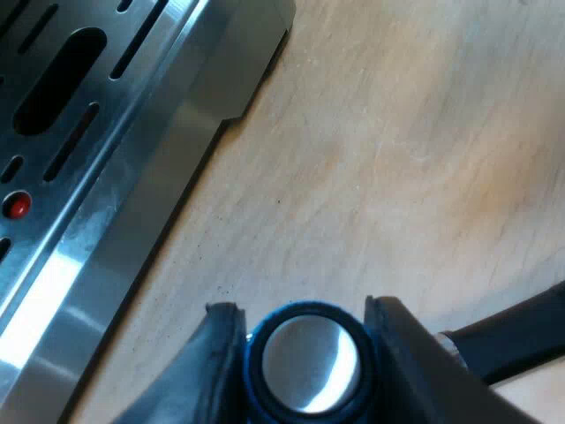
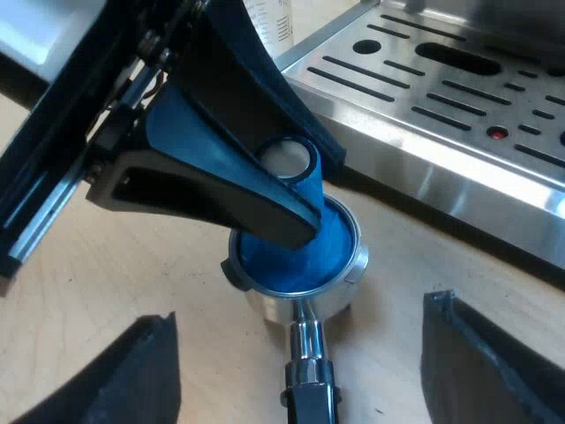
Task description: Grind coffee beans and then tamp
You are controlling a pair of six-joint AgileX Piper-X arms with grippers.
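My left gripper [image 1: 303,307] is shut on the blue tamper [image 1: 309,362], whose round metal top faces the camera. In the right wrist view the tamper [image 2: 296,252] stands in the basket of the metal holder [image 2: 265,305], which rests on the wooden table, with the left gripper [image 2: 287,163] clamped around its upper part. The holder's dark handle [image 2: 309,393] points toward my right gripper [image 2: 300,314], which is wide open and hovers above that handle without touching it. The handle [image 1: 516,340] also shows beside my left fingers.
The espresso machine's slotted steel drip tray [image 1: 115,203] lies close to the holder, with a small red dot in it [image 2: 499,134]. A measuring glass [image 2: 269,22] stands beyond the left arm, near the tray's corner. Bare wooden table [image 1: 397,159] surrounds the holder.
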